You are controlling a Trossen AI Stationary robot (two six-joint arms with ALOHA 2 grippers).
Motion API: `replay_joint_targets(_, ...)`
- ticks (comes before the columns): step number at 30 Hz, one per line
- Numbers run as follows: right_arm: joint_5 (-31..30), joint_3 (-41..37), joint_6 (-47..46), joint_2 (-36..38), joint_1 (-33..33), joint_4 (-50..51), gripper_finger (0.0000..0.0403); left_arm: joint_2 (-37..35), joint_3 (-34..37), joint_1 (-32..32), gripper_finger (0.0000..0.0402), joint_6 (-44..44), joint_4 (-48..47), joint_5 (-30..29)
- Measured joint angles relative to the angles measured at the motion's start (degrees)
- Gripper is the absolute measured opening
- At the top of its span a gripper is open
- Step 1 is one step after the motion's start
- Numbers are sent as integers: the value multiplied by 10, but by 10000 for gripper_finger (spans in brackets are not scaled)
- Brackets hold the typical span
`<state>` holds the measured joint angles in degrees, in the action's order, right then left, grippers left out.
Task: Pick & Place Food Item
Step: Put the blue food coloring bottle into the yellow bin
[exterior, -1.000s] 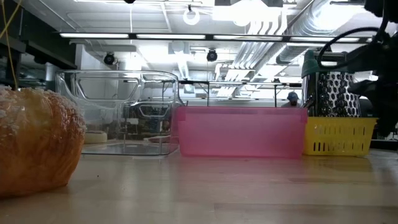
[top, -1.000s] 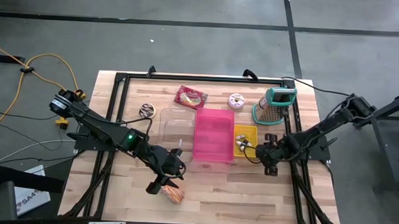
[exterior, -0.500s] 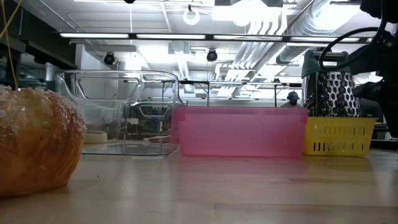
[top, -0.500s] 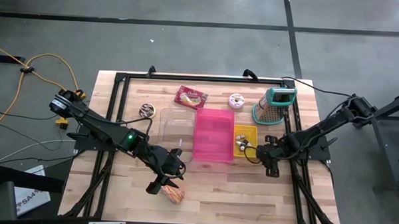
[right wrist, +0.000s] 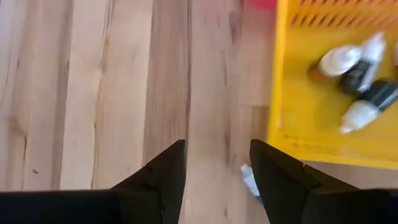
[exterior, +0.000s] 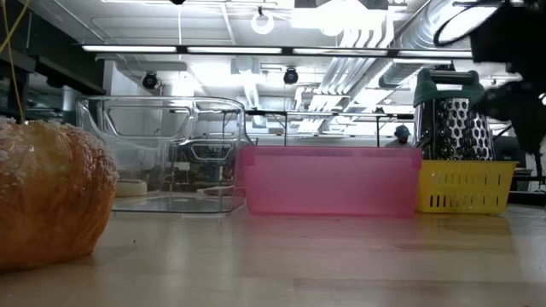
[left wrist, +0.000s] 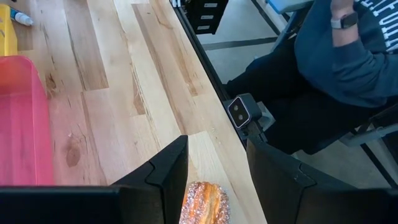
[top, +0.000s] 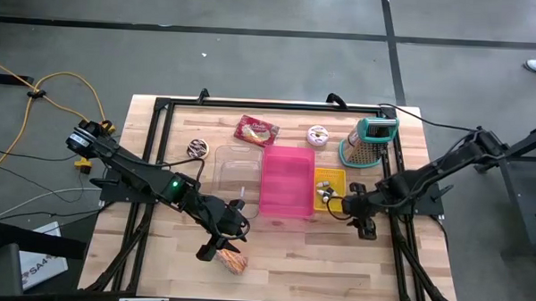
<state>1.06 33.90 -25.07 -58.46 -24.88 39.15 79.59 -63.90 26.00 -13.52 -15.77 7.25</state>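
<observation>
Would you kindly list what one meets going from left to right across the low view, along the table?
Golden sugared pastry → clear plastic container → pink translucent bin → yellow slotted basket, with the green-handled metal grater standing behind it.

Both arms are built of dark, matte black links joined by rounded joint housings, with thin black cables running along them. The left arm (top: 137, 175) carries a small green light on one link (about midway along it) and a round grey-ringed joint near its base. Each wrist ends in two broad, flat black fingers (left wrist: 168, 177) with angular, wedge-shaped tips and smooth faces; the right arm's fingers (right wrist: 163, 171) match them.
</observation>
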Motion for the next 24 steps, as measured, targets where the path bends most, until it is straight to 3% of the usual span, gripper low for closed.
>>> replay_joint_targets(4, -18, 42, 38, 0, 16, 55, 166, 0, 0, 0, 159, 0, 0, 0)
replay_joint_targets(11, -6, 44, 41, 2, 29, 88, 166, 0, 0, 0, 159, 0, 0, 0)
replay_joint_targets(24, 20, 71, 47, 22, 81, 55, 166, 0, 0, 0, 159, 0, 0, 0)
